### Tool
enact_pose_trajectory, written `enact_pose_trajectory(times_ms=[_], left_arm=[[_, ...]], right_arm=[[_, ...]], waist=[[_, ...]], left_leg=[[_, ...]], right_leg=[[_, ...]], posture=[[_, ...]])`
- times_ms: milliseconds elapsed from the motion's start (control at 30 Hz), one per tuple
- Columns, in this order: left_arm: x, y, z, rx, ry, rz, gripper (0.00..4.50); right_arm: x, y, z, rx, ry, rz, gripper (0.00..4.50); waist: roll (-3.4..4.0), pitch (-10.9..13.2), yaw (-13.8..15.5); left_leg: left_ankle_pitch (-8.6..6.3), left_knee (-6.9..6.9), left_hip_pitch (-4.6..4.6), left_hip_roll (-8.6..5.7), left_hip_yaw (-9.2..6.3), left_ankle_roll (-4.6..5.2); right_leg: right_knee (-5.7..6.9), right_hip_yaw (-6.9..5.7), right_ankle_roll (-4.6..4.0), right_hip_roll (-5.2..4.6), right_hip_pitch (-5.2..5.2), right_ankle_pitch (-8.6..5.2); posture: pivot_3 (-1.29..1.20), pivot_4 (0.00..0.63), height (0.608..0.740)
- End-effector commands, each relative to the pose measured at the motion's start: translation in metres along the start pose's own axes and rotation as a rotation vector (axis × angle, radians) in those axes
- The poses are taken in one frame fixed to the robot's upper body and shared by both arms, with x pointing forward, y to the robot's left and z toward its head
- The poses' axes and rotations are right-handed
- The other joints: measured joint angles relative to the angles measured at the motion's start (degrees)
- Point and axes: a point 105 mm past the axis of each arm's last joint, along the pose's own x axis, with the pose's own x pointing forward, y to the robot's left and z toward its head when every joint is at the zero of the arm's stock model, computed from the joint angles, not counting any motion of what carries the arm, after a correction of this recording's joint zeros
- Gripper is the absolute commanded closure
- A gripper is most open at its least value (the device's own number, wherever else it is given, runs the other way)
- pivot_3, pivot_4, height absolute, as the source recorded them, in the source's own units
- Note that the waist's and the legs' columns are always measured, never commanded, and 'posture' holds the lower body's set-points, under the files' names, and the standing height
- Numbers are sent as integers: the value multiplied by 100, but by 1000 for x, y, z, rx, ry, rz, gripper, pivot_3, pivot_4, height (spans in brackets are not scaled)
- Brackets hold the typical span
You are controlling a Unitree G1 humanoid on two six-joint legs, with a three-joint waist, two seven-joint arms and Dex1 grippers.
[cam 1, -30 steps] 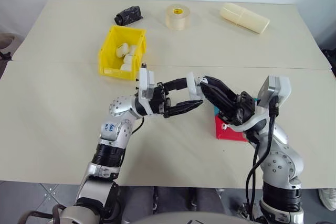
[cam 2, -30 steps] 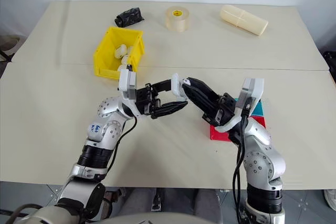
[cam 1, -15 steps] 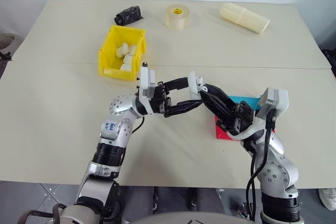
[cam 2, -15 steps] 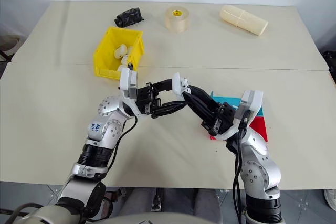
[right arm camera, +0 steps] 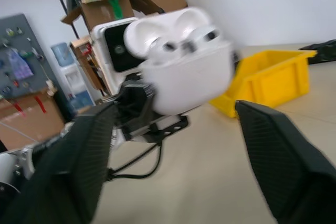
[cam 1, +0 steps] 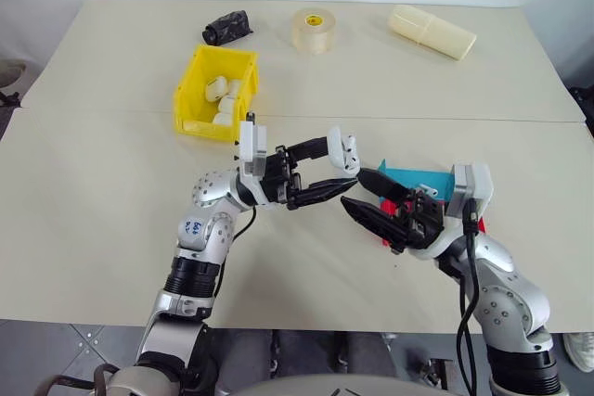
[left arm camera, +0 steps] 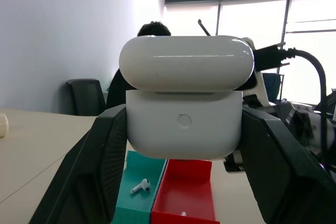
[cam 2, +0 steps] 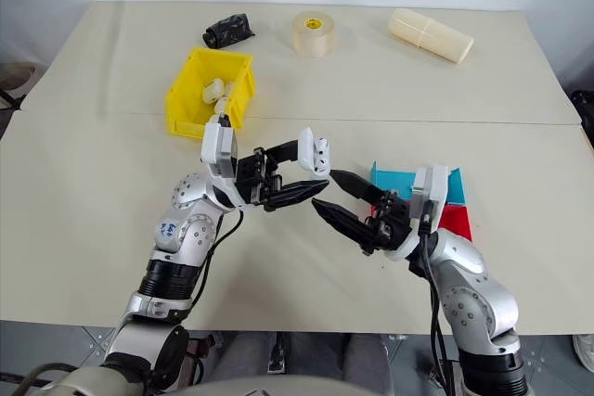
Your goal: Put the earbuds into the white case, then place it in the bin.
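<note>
My left gripper [cam 1: 339, 166] is shut on the white case [cam 1: 344, 148] and holds it above the table's middle. The case's lid stands open, and the tops of two earbuds [right arm camera: 203, 37] sit in the case [right arm camera: 184, 77]. Just to the right of it, my right gripper [cam 2: 325, 189] is open with nothing between its fingers, and it points at the case without touching it. Another earbud [left arm camera: 139, 186] lies in the teal tray [left arm camera: 136, 203]. The yellow bin [cam 1: 190, 99] stands behind my left arm with several white cases inside.
A teal tray [cam 2: 399, 181] and a red tray [cam 2: 455, 222] sit side by side under my right arm. A tape roll [cam 1: 314, 30], a cream cylinder [cam 1: 432, 31] and a black object [cam 1: 227, 27] lie along the table's far side. A person [left arm camera: 149, 30] sits in the background.
My right gripper has opened, let go at the case and drawn back and down toward the trays. My left gripper has kept the case almost still.
</note>
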Motion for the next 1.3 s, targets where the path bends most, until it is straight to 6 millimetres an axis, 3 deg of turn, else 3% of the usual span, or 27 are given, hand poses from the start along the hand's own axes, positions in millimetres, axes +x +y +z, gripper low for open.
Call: enact_pose_trajectory(times_ms=[33, 233, 367, 433, 567, 800, 1067, 1300], left_arm=[[-9, -9, 2, 98, 50, -47, 1718], [-30, -16, -17, 225, 229, -102, 1718], [-29, -21, -28, 272, 306, -169, 1718], [-23, -24, -33, 282, 335, -215, 1718], [-12, -20, -43, 275, 411, -218, 1718], [-3, -14, -50, 249, 473, -183, 1718], [0, -15, -45, 260, 439, -185, 1718], [-17, -18, -28, 243, 362, -132, 1718]], right_arm=[[-15, -5, 15, -79, 37, -6, 19], [-37, -22, 10, -189, 399, -51, 19], [-29, -14, 14, -169, 428, 17, 194], [-21, -5, 16, -164, 449, 75, 651], [3, 11, 18, -162, 455, 170, 1976], [20, 24, 12, -149, 484, 246, 4436], [16, 12, -11, -168, 606, 161, 4477], [-23, -15, -12, -132, 629, 57, 4477]], waist=[[0, 0, 3], [0, 1, 18], [-1, 1, 15], [0, 1, 13], [-1, 1, 11], [-2, 2, 19], [-2, 2, 9], [-5, 3, 25]], left_leg=[[0, 0, 0, 0, 1, 0], [0, 1, 0, 0, 3, 1], [0, 0, 0, 5, 1, 1], [0, 1, 0, 5, 2, 1], [0, 0, 0, 7, 0, 0], [-1, 0, -6, 3, -4, 1], [-1, 0, -7, 4, -4, 1], [-1, 0, -10, 3, -5, 2]], right_leg=[[-1, 0, 0, 0, 0, 0], [-5, 1, 0, -2, 2, 0], [-7, -2, 0, -1, 4, 0], [-6, -1, 0, -2, 4, 0], [-6, -2, 0, -2, 2, 0], [-11, -6, 0, -5, 3, 0], [-10, -6, 0, -5, 0, 0], [-12, -8, 0, -6, 1, 0]], posture=[[0, 150, 740], [0, 150, 740], [0, 150, 740], [0, 150, 740], [0, 150, 740], [0, 150, 740], [0, 150, 740], [0, 150, 740]])
